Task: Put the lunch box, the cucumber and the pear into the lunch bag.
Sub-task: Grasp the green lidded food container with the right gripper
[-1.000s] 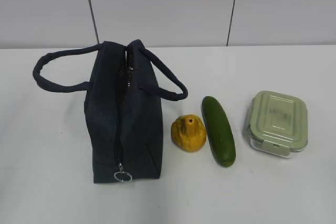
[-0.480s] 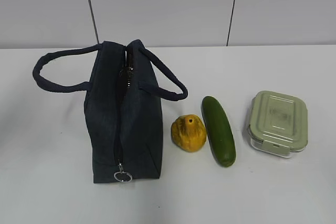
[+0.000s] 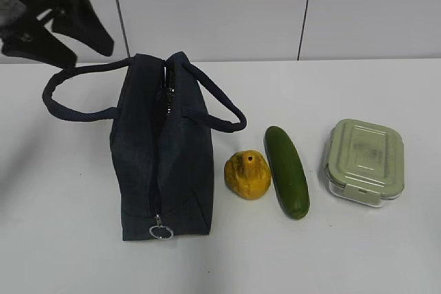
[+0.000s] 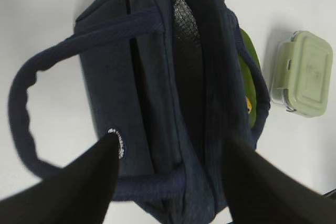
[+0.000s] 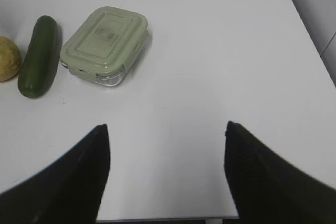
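Hovering over the lunch bag (image 3: 162, 153), left gripper (image 4: 170, 182) spread, nothing held. Right gripper (image 5: 165, 174) spread, empty. Pear (image 3: 248, 175), cucumber (image 3: 287, 171), lunch box (image 3: 364, 162) on table (image 3: 386, 253), right of bag.

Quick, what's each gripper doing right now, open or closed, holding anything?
Left gripper: open, empty, above the lunch bag.
Right gripper: open, empty, over bare table.

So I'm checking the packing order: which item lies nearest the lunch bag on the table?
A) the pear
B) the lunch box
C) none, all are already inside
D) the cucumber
A: the pear sits right beside the lunch bag, with the cucumber next and the lunch box farthest.
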